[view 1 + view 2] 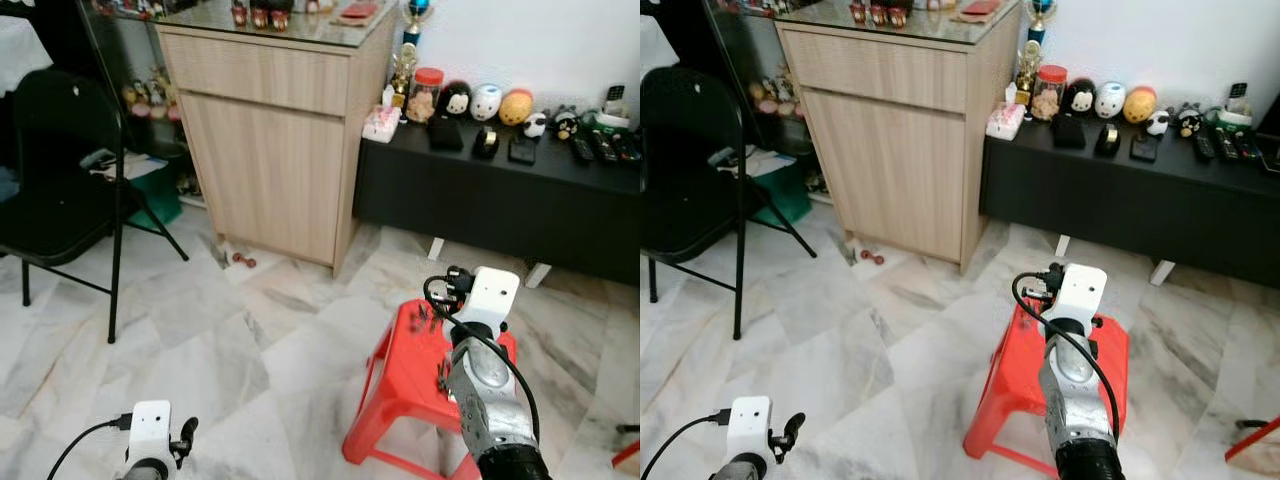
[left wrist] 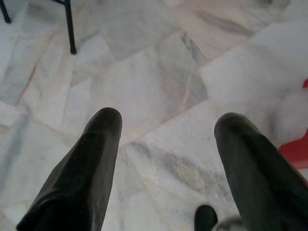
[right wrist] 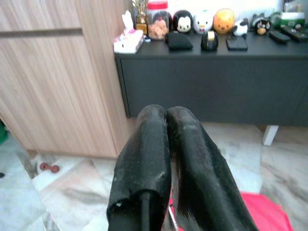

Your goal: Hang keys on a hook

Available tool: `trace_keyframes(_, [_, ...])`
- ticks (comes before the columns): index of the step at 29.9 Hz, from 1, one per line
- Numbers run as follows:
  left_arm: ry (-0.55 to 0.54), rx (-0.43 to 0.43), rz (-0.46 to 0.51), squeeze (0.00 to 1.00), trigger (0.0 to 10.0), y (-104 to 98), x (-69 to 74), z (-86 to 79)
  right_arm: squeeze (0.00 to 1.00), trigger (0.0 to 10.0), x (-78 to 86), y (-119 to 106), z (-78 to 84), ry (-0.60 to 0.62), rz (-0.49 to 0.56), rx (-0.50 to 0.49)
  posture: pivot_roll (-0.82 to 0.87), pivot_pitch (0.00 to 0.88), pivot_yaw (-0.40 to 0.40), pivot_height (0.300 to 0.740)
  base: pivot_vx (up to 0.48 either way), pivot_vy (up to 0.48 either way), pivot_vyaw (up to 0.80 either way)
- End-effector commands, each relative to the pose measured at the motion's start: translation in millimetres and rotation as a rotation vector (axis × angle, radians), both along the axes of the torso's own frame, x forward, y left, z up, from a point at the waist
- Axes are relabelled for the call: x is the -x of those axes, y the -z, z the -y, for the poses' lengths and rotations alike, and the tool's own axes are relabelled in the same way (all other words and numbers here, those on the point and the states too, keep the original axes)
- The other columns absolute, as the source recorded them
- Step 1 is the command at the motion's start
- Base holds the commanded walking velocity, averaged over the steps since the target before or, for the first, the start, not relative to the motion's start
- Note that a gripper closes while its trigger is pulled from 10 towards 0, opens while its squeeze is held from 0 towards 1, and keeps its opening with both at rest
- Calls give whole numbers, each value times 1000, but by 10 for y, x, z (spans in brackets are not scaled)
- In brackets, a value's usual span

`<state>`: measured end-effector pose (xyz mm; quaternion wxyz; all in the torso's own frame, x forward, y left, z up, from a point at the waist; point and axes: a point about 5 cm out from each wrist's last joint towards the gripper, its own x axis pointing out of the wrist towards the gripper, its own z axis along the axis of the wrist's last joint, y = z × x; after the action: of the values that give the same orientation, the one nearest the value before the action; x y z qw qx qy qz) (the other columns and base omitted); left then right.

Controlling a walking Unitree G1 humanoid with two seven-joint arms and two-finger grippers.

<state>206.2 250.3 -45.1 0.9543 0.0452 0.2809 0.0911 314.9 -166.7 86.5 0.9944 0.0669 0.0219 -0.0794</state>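
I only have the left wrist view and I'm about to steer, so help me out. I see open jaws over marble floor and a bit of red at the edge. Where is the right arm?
Observer: The right gripper is raised above a red stool, jaws pressed shut.
Operator: Is it holding the keys?
Observer: I cannot tell. In the right wrist view something thin and metallic shows just under its fingers, too little to name.
Operator: What is ahead of the robot?
Observer: A wooden cabinet, and on its right a low black sideboard with a row of small figurines on top.
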Motion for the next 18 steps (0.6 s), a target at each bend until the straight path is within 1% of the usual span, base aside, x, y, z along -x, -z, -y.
trace_keyframes(1, [-8,8,-9,0,10000,21,19,16,0,10000,-27,-88,36,11,27,5,169,0,-62,740,0,0,0])
trace_keyframes(5, [-19,22,-10,0,10000,36,29,41,0,10000,-25,-85,54,12,24,9,166,0,-68,740,0,0,0])
trace_keyframes(7, [-21,22,-15,0,10000,46,38,50,0,10000,-20,-33,71,22,-15,18,168,0,-70,740,0,0,0])
trace_keyframes(11, [-25,19,-24,0,10000,58,60,43,0,10000,13,37,120,39,-46,35,160,0,-71,740,0,0,0])
trace_keyframes(15, [-34,22,-29,0,10000,71,90,33,0,10000,120,190,316,111,-105,54,157,0,-69,740,0,0,0])
trace_keyframes(16, [-34,22,-29,0,10000,71,90,33,0,10000,120,190,316,111,-105,54,157,0,-69,740,0,0,0])
trace_keyframes(17, [-38,26,-28,0,10000,75,97,34,0,10000,166,255,407,150,-134,43,154,0,-69,740,0,0,0])
trace_keyframes(18, [-40,27,-28,0,10000,76,98,35,0,10000,179,272,434,163,-142,31,154,0,-69,740,0,0,0])
